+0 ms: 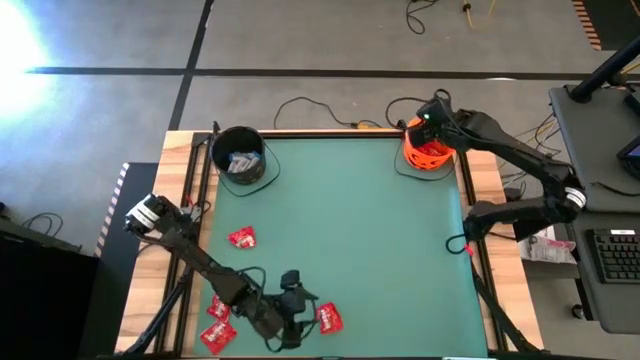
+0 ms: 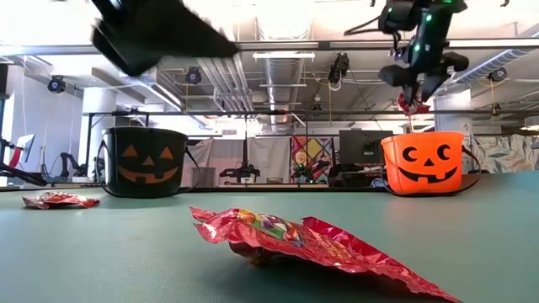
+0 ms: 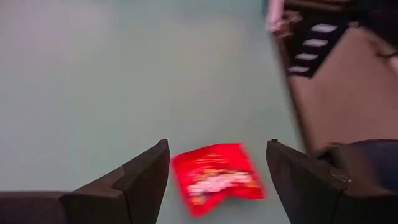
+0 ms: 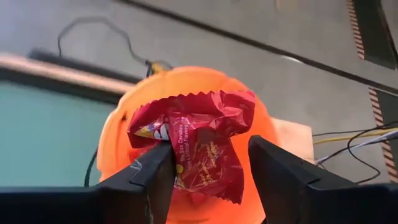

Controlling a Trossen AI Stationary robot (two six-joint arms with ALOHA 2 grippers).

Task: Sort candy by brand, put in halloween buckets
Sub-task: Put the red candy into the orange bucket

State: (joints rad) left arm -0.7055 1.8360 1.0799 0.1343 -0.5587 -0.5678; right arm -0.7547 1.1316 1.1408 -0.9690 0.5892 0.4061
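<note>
Our right gripper (image 4: 205,180) over the orange bucket (image 4: 118,134), fingers parted around a crinkly red packet (image 4: 202,140).

At two o'clock above the orange bucket, the shiny packet touches one finger. Our left gripper (image 3: 217,180), spread wide, hovers at six o'clock over another glossy packet (image 3: 214,177). The round black bucket (image 1: 238,155) sits at eleven.

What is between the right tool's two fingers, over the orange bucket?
A red candy packet hangs between the right tool's parted fingers, above the orange bucket, in the right wrist view.
</note>
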